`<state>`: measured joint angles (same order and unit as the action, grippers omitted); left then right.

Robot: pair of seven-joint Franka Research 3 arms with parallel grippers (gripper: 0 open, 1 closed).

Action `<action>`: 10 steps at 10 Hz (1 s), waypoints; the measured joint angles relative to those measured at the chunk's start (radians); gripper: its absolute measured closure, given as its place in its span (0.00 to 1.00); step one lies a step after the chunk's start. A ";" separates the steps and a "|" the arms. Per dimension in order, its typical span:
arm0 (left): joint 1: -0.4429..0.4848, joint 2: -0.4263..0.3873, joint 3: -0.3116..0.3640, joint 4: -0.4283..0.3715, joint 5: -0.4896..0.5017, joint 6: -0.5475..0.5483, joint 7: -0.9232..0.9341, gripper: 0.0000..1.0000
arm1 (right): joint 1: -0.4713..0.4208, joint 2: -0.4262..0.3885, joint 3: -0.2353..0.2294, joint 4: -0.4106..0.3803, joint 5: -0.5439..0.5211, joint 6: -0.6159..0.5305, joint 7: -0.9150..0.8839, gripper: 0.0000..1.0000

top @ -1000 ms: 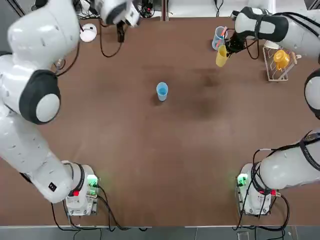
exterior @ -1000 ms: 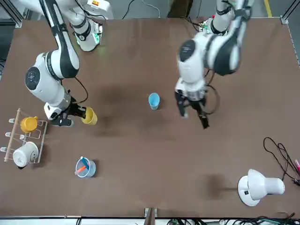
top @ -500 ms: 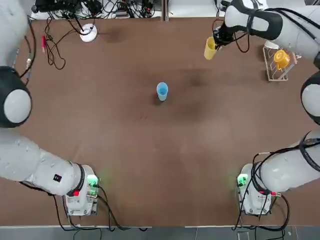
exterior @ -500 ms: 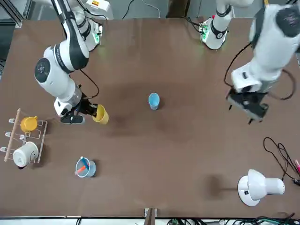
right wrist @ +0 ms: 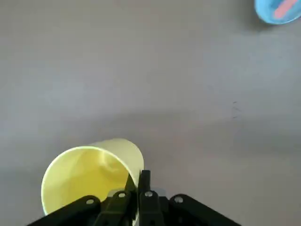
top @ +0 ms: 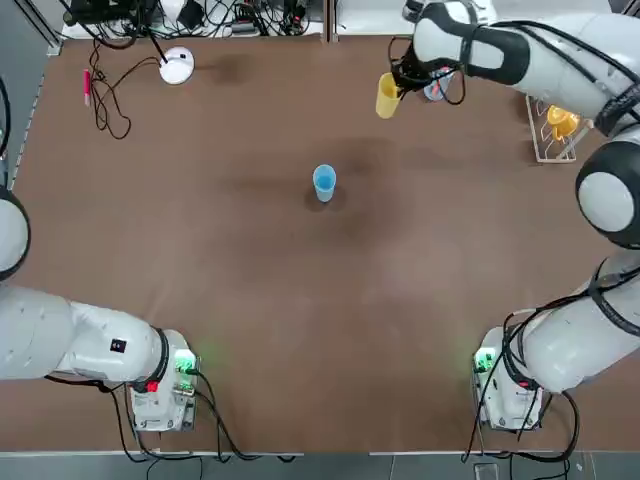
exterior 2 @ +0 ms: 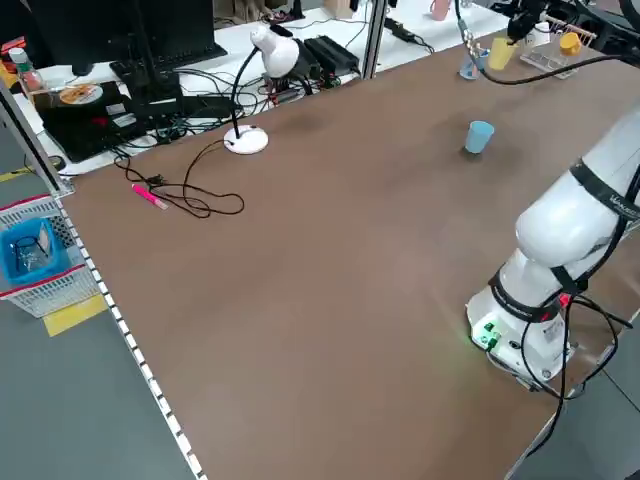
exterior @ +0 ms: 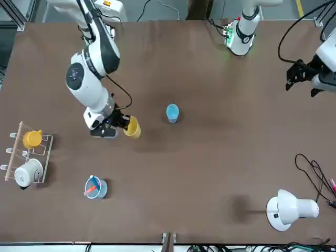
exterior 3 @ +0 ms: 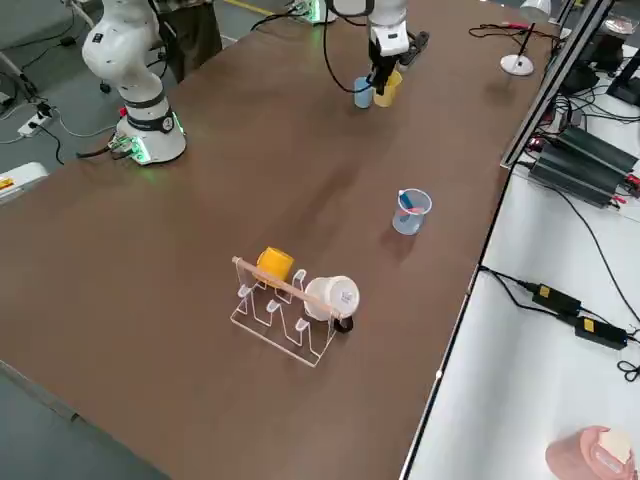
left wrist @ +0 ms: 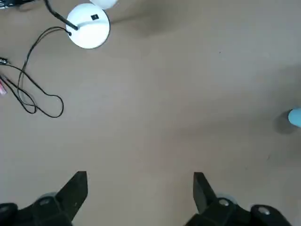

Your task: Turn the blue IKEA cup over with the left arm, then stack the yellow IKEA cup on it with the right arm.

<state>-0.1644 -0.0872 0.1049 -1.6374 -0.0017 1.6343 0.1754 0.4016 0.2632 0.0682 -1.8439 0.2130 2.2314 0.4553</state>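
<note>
Right pincer (right wrist: 137, 184), shut on the tapered yellow plastic cup (right wrist: 94, 175), is moving toward the upright pale-blue plastic cup (top: 324, 183); left pincer (exterior: 289, 83), wide open, is withdrawing. Stacking is starting; we're needing rim alignment.

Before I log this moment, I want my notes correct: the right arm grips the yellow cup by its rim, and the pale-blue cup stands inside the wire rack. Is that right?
Not quite: the top view shows the pale-blue cup out on the open table, away from the rack.
</note>
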 joint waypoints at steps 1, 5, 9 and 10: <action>0.014 0.000 -0.001 0.012 0.000 0.000 -0.003 0.01 | 0.026 0.025 0.003 0.025 0.000 0.001 0.029 0.96; 0.056 0.002 0.000 0.046 0.002 -0.001 -0.005 0.01 | 0.138 0.093 0.006 0.063 -0.009 0.021 0.095 0.96; 0.118 0.022 0.001 0.046 0.002 -0.001 -0.005 0.01 | 0.221 0.148 0.009 0.090 -0.013 0.029 0.209 0.96; 0.130 0.029 -0.003 0.047 0.002 -0.001 -0.005 0.01 | 0.231 0.159 0.016 0.095 -0.014 0.028 0.236 0.96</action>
<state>-0.0339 -0.0585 0.1017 -1.5909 0.0008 1.6332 0.1704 0.6325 0.4221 0.0847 -1.7487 0.1988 2.2591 0.6915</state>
